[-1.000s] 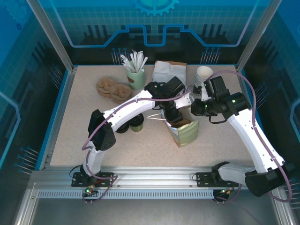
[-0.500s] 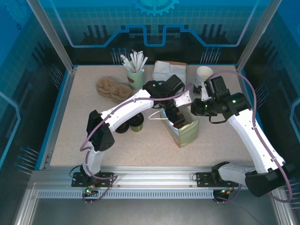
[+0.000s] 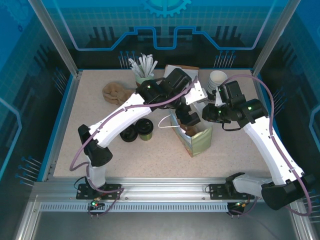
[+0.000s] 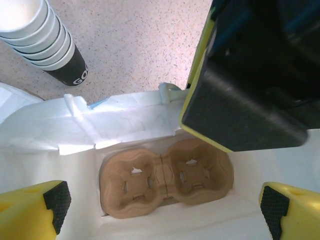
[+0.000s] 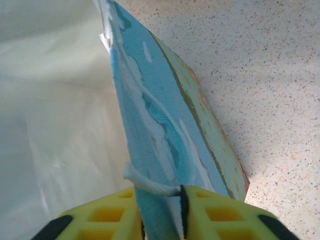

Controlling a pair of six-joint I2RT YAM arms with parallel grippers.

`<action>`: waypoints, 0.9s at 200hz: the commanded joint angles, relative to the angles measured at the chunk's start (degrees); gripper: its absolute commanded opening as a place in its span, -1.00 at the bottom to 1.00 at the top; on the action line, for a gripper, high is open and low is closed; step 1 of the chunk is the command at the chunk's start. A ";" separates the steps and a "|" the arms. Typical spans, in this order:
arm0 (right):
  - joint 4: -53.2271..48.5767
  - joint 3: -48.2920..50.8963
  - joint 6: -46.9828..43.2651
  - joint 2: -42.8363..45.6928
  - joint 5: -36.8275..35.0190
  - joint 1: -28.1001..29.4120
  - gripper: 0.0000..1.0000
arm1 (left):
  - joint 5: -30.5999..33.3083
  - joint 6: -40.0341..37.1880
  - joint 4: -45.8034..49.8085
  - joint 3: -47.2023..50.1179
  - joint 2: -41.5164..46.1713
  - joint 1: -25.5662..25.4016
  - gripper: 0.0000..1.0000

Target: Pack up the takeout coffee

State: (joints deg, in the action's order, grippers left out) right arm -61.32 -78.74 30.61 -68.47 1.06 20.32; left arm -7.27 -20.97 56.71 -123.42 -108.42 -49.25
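Note:
The takeout coffee [image 3: 145,129], a short olive-green cup with a black lid, stands on the table left of the paper bag [image 3: 196,139]. My left gripper [image 3: 191,118] hovers over the bag's mouth, open and empty. In the left wrist view its pads [image 4: 56,199] stand wide apart above the bag's white inside [image 4: 125,125], where a brown cardboard cup carrier [image 4: 165,182] lies flat on the bottom. My right gripper [image 3: 207,114] is at the bag's far rim, and its yellow fingers [image 5: 100,217] are shut on the bag's wall [image 5: 165,125] beside the paper handle [image 5: 150,186].
Loose black lids [image 3: 129,134] lie by the coffee. Another cardboard carrier [image 3: 115,92] sits at the back left, near a green cup of straws [image 3: 144,75]. Flat white bags [image 3: 175,74] and a stack of lidless cups [image 3: 217,80] stand at the back. The cup stack [image 4: 42,35] is close to the bag.
My left gripper has opened wide and lifted up out of the bag, leaving the carrier on the bottom. The right arm has stayed at the bag's rim.

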 commanded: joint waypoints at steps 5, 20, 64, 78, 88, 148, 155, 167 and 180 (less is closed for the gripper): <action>0.26 -0.59 0.20 0.53 -0.06 0.41 -0.27 | 0.31 3.50 -0.53 -1.48 4.87 -0.27 0.98; -0.89 -1.87 -1.76 0.37 -1.26 0.18 -0.10 | 0.76 4.60 -0.95 -0.60 7.17 -0.23 0.98; -7.90 -12.25 -13.53 -1.98 -6.57 -0.72 0.21 | 1.41 7.90 -3.56 7.06 16.56 -0.05 0.98; -8.98 -15.39 -16.45 -2.70 -6.84 -0.80 0.23 | 1.53 8.84 -4.68 10.45 19.88 0.03 0.98; -8.93 -17.16 -18.07 -2.98 -7.16 -0.89 0.25 | 1.64 9.68 -5.67 13.22 22.34 0.12 0.98; -5.46 -23.41 -27.68 -12.10 -3.21 -1.33 0.26 | 1.56 13.63 -9.87 29.07 35.18 0.76 0.98; -5.67 -24.18 -28.54 -13.70 -2.62 -1.40 0.25 | 1.66 14.04 -9.69 30.39 36.15 0.93 0.98; -6.18 -25.49 -30.05 -16.76 -1.39 -1.38 0.25 | 1.60 14.70 -9.60 32.61 37.75 1.17 0.98; -7.49 -27.18 -31.34 -20.11 -0.86 -1.49 0.24 | 1.69 15.33 -9.53 34.57 39.41 1.35 0.98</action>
State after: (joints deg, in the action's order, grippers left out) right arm -66.67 -102.67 4.54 -83.70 -2.72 19.53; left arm -6.20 -8.32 48.36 -91.92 -72.34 -48.51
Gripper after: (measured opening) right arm 0.626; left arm 0.990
